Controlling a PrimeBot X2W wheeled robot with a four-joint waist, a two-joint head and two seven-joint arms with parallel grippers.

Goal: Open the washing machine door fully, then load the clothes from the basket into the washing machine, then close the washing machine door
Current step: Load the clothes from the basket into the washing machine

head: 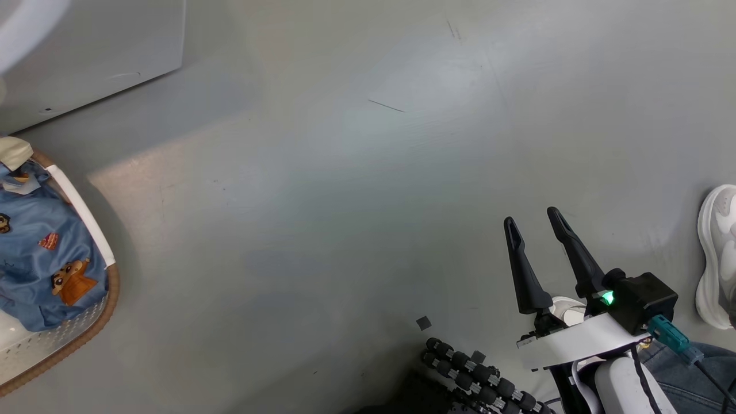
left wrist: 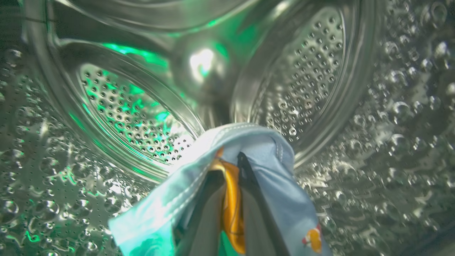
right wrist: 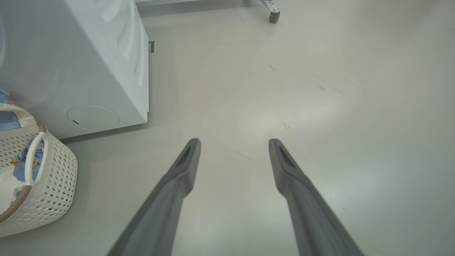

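In the left wrist view my left gripper (left wrist: 231, 161) is shut on a light-blue garment (left wrist: 270, 177) with orange print, held inside the shiny perforated steel drum (left wrist: 302, 81) of the washing machine. More light-blue clothes (head: 40, 253) lie in the cream perforated basket (head: 86, 328) at the head view's left edge, also the basket (right wrist: 53, 185) in the right wrist view. The white washing machine (right wrist: 89, 64) stands just behind the basket. My right gripper (head: 532, 221) hangs open over bare floor at the lower right, its fingers (right wrist: 185, 167) spread with nothing between them. The door is out of view.
Grey floor (head: 345, 201) spreads between the basket and my right arm. A person's white shoe (head: 719, 253) and jeans leg sit at the right edge. A caster wheel (right wrist: 273, 16) stands far off on the floor.
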